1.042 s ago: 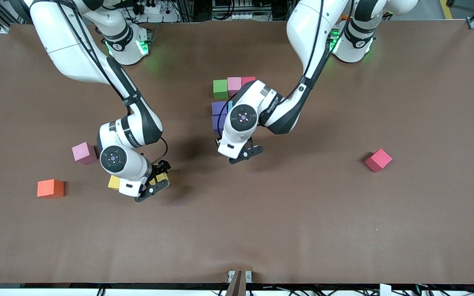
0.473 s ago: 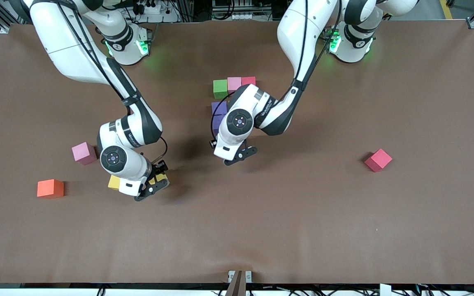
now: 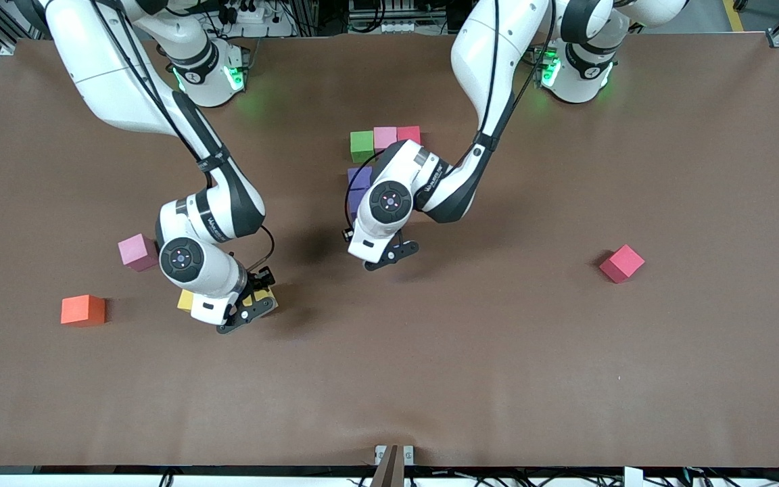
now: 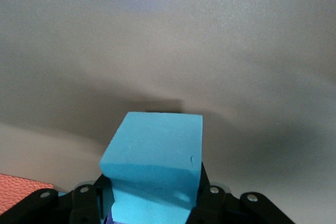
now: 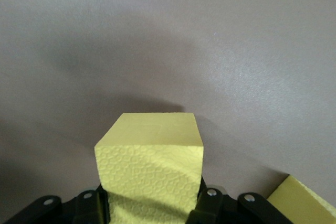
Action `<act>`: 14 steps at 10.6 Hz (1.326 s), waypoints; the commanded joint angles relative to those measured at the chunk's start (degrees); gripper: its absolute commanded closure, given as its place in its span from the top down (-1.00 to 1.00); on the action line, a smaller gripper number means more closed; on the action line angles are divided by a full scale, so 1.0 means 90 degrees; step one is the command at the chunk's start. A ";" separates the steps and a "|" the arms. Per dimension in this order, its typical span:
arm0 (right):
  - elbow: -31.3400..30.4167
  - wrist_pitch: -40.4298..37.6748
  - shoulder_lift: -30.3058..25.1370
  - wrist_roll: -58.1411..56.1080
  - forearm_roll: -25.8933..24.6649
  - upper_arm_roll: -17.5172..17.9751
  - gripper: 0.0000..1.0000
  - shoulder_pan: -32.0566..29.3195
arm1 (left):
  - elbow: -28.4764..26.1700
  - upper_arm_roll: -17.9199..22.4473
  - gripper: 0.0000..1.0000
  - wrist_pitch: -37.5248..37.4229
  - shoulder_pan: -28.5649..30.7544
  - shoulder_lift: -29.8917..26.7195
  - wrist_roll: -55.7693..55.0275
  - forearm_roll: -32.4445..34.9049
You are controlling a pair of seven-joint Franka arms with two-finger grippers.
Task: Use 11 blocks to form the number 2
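front view: two franka arms reach over a brown worktop point(image 3: 498, 379) scattered with foam blocks. the right gripper point(image 3: 249, 310), low near the middle of the worktop's half at the right arm's end, has its fingers closed on a yellow block point(image 3: 265, 295); the right wrist view shows that yellow block point(image 5: 152, 169) clamped between the black fingers point(image 5: 89, 208), with the corner of a second yellow block point(image 5: 304, 203) just beside it. in the front view this second yellow block point(image 3: 186, 300) peeks out from under the right arm's wrist.

the left gripper point(image 3: 389, 256) hangs over the centre of the worktop; the left wrist view shows a cyan block point(image 4: 155, 166) pinched between its closed fingers point(image 4: 86, 205), and an orange patch point(image 4: 21, 190) at the frame's corner.

the unfinished number 2 sits toward the edge where the arms' bases stand, near the centre: a green block point(image 3: 362, 145), a pink block point(image 3: 385, 138) and a crimson block point(image 3: 408, 133) touch in a row, and purple blocks point(image 3: 357, 187) lie just nearer to the front camera, partly hidden by the left arm.

loose blocks: a second pink block point(image 3: 137, 251) and an orange block point(image 3: 82, 310) toward the right arm's end, the orange one nearer to the front camera; a second crimson block point(image 3: 621, 263) alone, well apart, toward the left arm's end.
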 commanded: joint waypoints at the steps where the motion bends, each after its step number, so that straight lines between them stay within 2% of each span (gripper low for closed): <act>1: -0.0076 -0.0064 -0.0161 0.0089 -0.0008 0.0112 -1.00 -0.0129 | 0.0222 0.0178 -0.98 0.0036 -0.0188 0.0232 0.0144 -0.0206; 14: 0.0119 -0.0347 -0.0239 -0.0008 -0.0086 0.0160 -1.00 -0.0012 | 0.0212 0.0197 -0.98 -0.0032 -0.0208 0.0262 0.0476 -0.0196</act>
